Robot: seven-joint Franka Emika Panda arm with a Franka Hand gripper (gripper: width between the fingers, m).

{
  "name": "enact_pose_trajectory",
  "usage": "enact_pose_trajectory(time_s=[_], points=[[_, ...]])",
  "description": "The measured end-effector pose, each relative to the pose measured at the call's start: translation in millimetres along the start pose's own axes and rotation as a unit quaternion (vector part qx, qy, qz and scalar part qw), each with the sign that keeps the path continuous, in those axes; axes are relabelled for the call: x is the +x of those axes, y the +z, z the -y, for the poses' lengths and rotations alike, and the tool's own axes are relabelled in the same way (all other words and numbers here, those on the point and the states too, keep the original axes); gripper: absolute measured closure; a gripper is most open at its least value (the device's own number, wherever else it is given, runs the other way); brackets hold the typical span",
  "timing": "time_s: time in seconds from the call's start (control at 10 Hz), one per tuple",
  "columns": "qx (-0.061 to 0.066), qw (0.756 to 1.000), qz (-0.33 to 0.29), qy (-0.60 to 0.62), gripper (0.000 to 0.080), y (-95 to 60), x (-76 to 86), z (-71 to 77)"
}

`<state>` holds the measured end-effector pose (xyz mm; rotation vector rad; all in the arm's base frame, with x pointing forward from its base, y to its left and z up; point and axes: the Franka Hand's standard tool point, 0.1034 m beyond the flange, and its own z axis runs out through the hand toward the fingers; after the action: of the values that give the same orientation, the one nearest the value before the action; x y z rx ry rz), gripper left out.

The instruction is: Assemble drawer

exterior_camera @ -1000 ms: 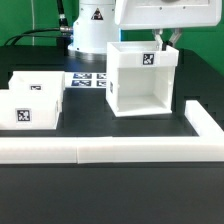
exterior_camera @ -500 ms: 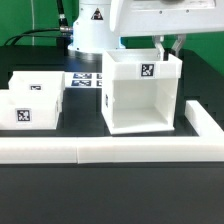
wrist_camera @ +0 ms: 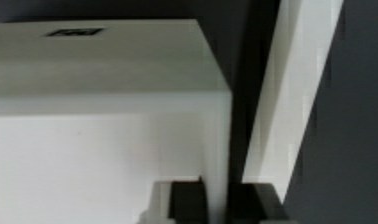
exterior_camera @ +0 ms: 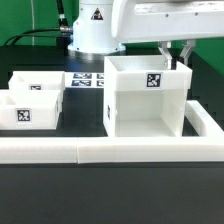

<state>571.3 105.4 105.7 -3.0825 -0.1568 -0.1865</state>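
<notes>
The black table (exterior_camera: pixel 110 195) carries everything. The biggest piece on it is the drawer case (exterior_camera: pixel 145 100), a plain white box open at the front and top. It stands upright toward the exterior view's right, just behind the long white rail (exterior_camera: pixel 100 150). A black-and-white tag (exterior_camera: pixel 154 81) sits on its front band, above the opening. Two smaller open white drawer parts (exterior_camera: pixel 30 105) lie close together on that view's left, with the marker board (exterior_camera: pixel 88 80) behind. The hand (exterior_camera: pixel 177 60) is clamped over the case's upper right rim. In the wrist view its dark fingers (wrist_camera: pixel 182 203) pinch a thin white wall.
</notes>
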Motion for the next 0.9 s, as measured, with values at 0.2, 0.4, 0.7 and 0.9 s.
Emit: enact_pose_trajectory(time_s=[0.2, 0.4, 0.7, 0.9], points=[[0.000, 1.000, 0.000, 0.006, 0.0762, 0.0, 0.1, 0.2], [0.001, 0.999, -0.001, 0.051, 0.0762, -0.1, 0.3, 1.7], [0.006, 0.989, -0.003, 0.151, 0.0762, -0.7, 1.3, 5.3], [0.011, 0.973, -0.003, 0.231, 0.0762, -0.1, 9.5, 4.4]])
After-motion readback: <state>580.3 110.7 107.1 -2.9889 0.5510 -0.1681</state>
